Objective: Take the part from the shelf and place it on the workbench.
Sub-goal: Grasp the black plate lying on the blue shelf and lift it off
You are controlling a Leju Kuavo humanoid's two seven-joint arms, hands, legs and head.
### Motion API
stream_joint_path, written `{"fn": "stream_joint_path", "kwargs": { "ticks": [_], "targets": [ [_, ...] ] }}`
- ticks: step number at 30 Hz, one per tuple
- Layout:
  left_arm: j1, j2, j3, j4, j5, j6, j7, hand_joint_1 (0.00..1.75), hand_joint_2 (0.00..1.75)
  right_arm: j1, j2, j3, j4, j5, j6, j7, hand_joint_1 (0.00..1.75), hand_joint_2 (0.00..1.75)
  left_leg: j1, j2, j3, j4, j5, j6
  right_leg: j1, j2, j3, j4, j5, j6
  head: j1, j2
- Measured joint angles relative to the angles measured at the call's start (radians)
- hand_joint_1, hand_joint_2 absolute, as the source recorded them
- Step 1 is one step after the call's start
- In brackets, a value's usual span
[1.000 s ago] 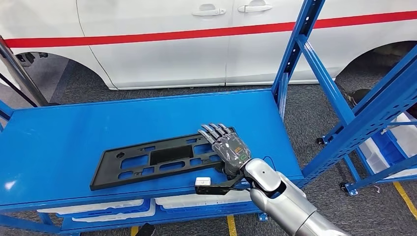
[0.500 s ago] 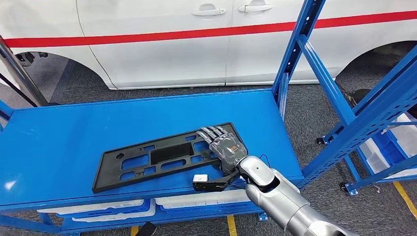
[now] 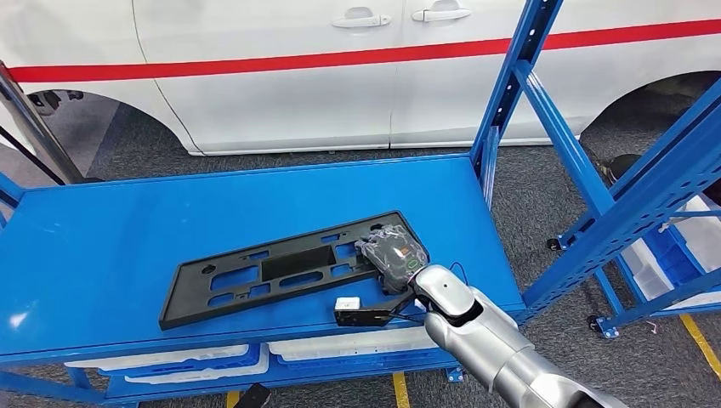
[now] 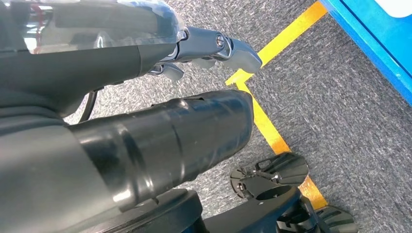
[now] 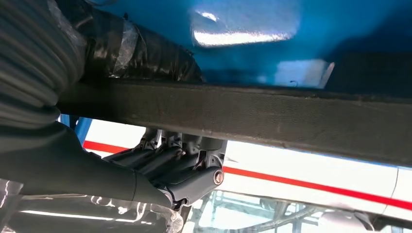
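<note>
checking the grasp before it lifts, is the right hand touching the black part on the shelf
Touching. In the head view the right hand lies on the right end of the black part, fingers curled over its edge; the right wrist view shows fingers wrapped around that edge.

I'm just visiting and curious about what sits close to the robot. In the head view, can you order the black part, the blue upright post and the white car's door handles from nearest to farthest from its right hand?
1. Black part: lies on the blue shelf, under the right hand.
2. Blue upright post: behind the hand, to its right.
3. Door handles: on the white car, at the back.
</note>
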Motion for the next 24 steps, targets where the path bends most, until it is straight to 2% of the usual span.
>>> {"fn": "stream_joint_path", "kwargs": {
  "ticks": [4, 8, 20, 24],
  "targets": [
    [0.000, 0.000, 0.000, 0.000, 0.005, 0.002, 0.000, 0.00, 0.00, 0.004, 0.000, -0.002, -0.001, 0.008, -0.044, 0.008, 1.75, 1.75, 0.000, 0.000, 0.000, 0.000, 0.000, 0.000, 0.000, 0.000, 0.000, 0.000, 0.000, 0.000, 0.000, 0.000],
    [0.001, 0.000, 0.000, 0.000, 0.011, 0.006, -0.003, 0.00, 0.00, 0.036, -0.005, -0.019, -0.038, 0.050, -0.097, 0.051, 1.75, 1.75, 0.000, 0.000, -0.001, 0.001, 0.000, 0.000, 0.000, 0.000, 0.000, 0.000, 0.000, 0.000, 0.000, 0.000],
    [0.015, 0.000, 0.004, 0.000, 0.041, 0.026, -0.016, 0.00, 0.00, 0.234, -0.042, -0.128, -0.364, 0.118, -0.265, 0.152, 1.75, 1.75, 0.000, 0.000, -0.003, 0.001, -0.001, 0.000, 0.000, 0.000, -0.002, 0.000, -0.001, 0.000, 0.000, 0.000],
    [0.019, 0.000, 0.006, 0.000, 0.050, 0.034, -0.020, 0.00, 0.00, 0.306, -0.044, -0.172, -0.446, 0.180, -0.331, 0.182, 1.75, 1.75, 0.000, 0.000, -0.003, 0.001, -0.001, 0.000, 0.000, 0.000, -0.002, 0.000, -0.001, 0.000, 0.000, 0.000]
  ]
}}
